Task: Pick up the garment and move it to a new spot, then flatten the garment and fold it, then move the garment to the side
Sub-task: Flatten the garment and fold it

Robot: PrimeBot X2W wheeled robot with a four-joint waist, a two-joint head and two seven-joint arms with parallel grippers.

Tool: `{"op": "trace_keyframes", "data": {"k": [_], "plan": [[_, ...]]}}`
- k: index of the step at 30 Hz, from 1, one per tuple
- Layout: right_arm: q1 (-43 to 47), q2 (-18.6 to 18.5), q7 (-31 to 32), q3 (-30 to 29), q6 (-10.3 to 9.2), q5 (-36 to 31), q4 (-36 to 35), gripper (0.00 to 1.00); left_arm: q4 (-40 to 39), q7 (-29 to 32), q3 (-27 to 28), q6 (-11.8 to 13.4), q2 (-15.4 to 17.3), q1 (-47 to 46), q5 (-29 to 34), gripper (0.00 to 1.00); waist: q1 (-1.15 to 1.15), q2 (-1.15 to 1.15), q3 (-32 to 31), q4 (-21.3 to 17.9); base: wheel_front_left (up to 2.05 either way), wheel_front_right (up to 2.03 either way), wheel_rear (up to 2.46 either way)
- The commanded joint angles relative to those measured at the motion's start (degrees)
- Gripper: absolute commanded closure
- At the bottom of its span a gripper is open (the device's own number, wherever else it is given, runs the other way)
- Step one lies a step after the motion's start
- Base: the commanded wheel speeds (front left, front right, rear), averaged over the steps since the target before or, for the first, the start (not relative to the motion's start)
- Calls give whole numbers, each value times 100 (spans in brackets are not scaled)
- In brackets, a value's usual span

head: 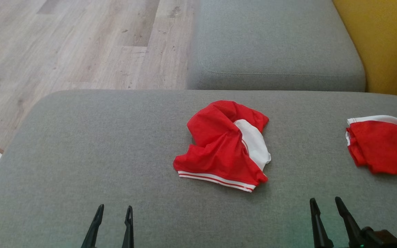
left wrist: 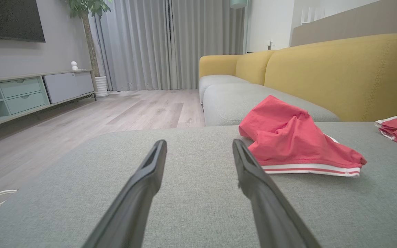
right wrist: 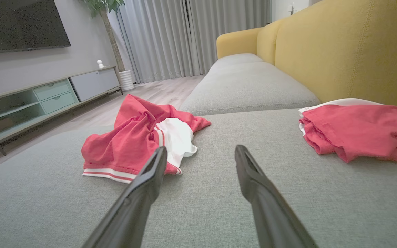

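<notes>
The garment [head: 224,146], a crumpled red jersey piece with a white panel [head: 255,144] and a striped white-and-red hem [head: 215,179], lies bunched just right of centre in the head view, on the grey woven cushion [head: 81,144]. It looks light, thin and limp, likely to sag and slide into new folds when lifted, so the firmer hem band or a raised ridge of cloth seems the best place to pinch. The left gripper [head: 115,206] at the lower left and the right gripper [head: 324,199] at the lower right both hover with fingers spread, holding nothing, apart from the cloth. A second red garment [head: 383,148] sits at the right edge. A mustard backrest [head: 384,41] and a pale wood floor [head: 64,44] lie along the top.
</notes>
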Motion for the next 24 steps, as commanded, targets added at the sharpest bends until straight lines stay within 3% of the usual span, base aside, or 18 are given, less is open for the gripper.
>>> {"op": "trace_keyframes", "data": {"k": [1, 9, 12, 19, 24], "plan": [[-219, -39, -61, 115, -4, -25, -219, 0, -161, -37, 197, 14, -75, -358, 55, 0, 0, 0, 7, -27, 0, 0, 0], [-303, -39, -61, 141, -4, -98, -331, 0, -119, -37, 143, 0, -98, -391, 47, 0, 0, 0, 130, -272, 0, 0, 0], [-346, -39, -61, 174, -4, -140, -441, 0, 17, -37, 10, -115, -103, -483, 65, 0, 0, 0, 242, -467, 0, 0, 0], [-471, -39, -61, 208, -4, -309, -686, 0, 583, -37, -645, -464, -115, -1267, 241, 0, 0, 0, 723, -979, 0, 0, 0], [-687, -39, -61, 302, -4, -473, -874, 0, 1311, -37, -1330, -652, -123, -2359, 386, 0, 0, 0, 1373, -1372, 0, 0, 0]]}}
